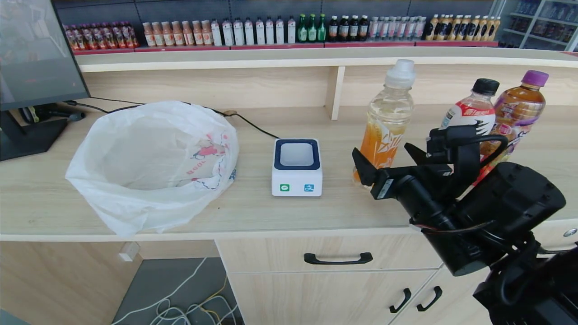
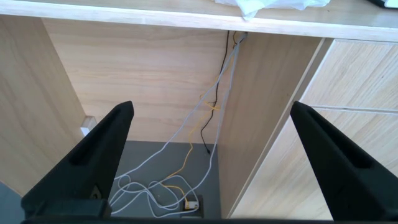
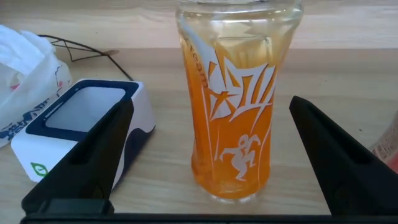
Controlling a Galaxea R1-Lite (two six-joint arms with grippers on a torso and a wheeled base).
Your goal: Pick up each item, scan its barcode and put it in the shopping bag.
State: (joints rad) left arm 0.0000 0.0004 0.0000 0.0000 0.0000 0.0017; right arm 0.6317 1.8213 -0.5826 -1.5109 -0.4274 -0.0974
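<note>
Three bottles stand at the counter's right: an orange drink bottle with a white cap, a white-labelled bottle with a black cap, and a brown tea bottle with a purple cap. My right gripper is open just in front of the orange bottle, which stands between its fingers' line of reach but untouched. The white barcode scanner sits mid-counter, and the open white shopping bag lies to its left. My left gripper is open, below the counter edge, holding nothing.
A monitor on a black stand occupies the counter's far left, with a cable running behind the bag. A raised wooden ledge backs the counter. Drawers with black handles are beneath. Loose cables lie on the floor.
</note>
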